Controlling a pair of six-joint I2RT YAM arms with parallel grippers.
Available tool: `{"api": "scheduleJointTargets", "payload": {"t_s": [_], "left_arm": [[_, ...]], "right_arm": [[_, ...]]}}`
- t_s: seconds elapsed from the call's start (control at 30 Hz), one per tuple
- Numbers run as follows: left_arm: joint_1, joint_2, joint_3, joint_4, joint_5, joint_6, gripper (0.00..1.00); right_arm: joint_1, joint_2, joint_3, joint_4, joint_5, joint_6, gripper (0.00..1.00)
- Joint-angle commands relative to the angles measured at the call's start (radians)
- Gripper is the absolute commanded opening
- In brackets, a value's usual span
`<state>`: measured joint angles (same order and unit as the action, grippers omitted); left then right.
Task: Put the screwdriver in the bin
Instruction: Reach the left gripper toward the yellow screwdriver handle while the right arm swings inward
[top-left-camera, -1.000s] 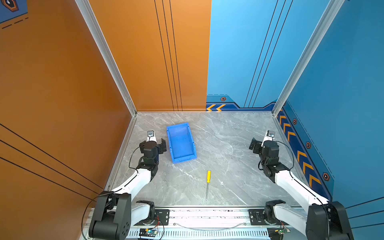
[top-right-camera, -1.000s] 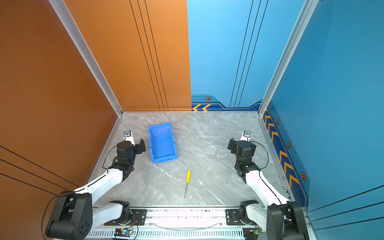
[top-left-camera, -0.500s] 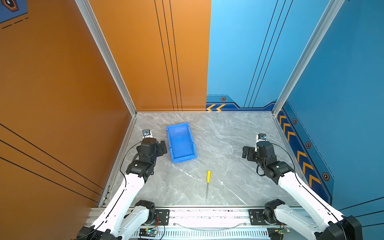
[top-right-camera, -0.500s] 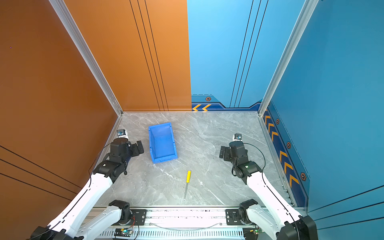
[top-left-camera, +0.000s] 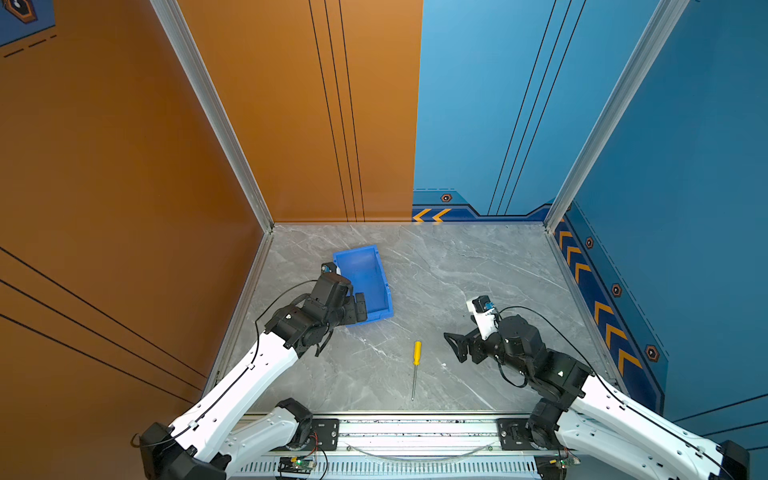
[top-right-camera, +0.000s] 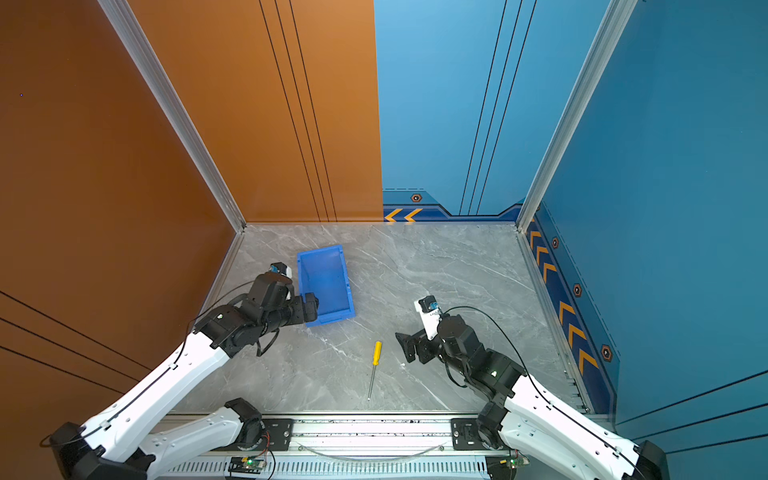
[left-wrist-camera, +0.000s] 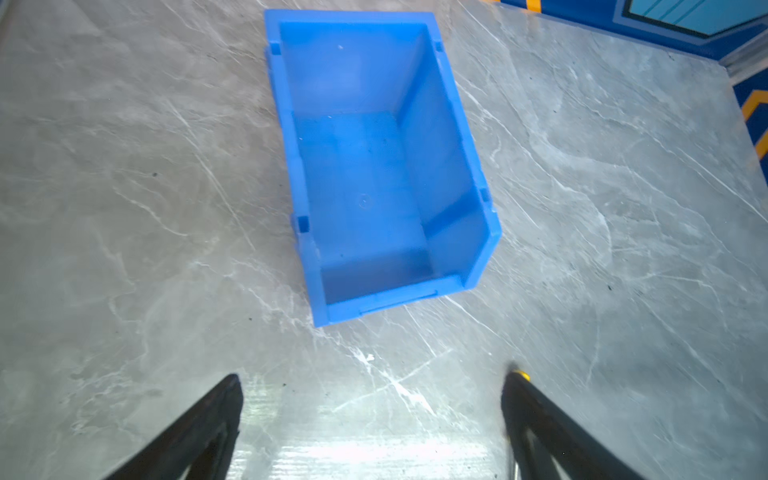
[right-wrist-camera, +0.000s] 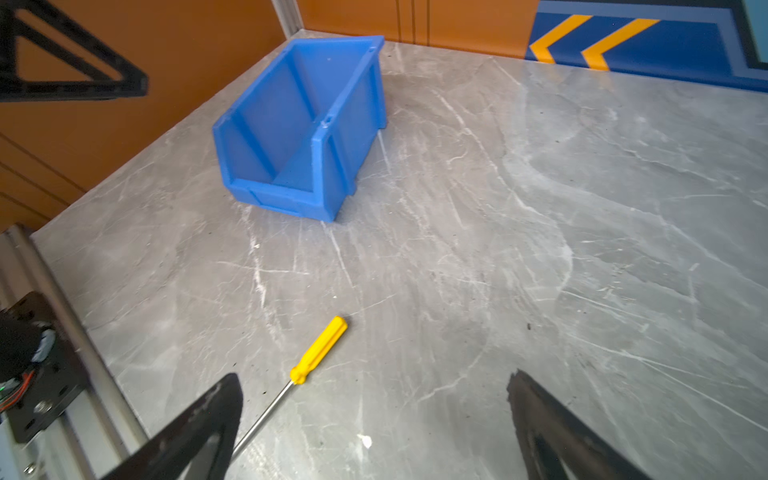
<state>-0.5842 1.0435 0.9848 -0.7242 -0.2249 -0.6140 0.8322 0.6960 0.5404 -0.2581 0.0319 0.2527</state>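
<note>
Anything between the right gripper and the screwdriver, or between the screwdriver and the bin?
Nothing visible: only bare table separates the right gripper from the screwdriver, and the screwdriver from the bin. The left gripper hangs beside the bin's front, off that line.

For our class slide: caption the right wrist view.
Open right gripper close to a yellow screwdriver lying on the grey table, blue bin beyond.

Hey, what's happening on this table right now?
The screwdriver lies on the table, not yet in the bin, which is empty. The right pincer is open beside the screwdriver's handle, and the left pincer is open near the bin's low front end. Neither holds anything.
</note>
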Motion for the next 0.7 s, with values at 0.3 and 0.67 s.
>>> {"api": "scheduleJointTargets", "payload": {"t_s": [0.3,0.67], "left_arm": [[-0.237,0.285,0.072,0.04,0.062,-0.17,0.98],[-0.372,0.528,0.145,0.111,0.133,-0.178,0.99]], "right_arm": [[0.064,-0.184,-0.069,-0.067,-0.099,0.117,1.0],[0.093,-0.362,-0.152,-0.069,-0.092,0.053,1.0]]}}
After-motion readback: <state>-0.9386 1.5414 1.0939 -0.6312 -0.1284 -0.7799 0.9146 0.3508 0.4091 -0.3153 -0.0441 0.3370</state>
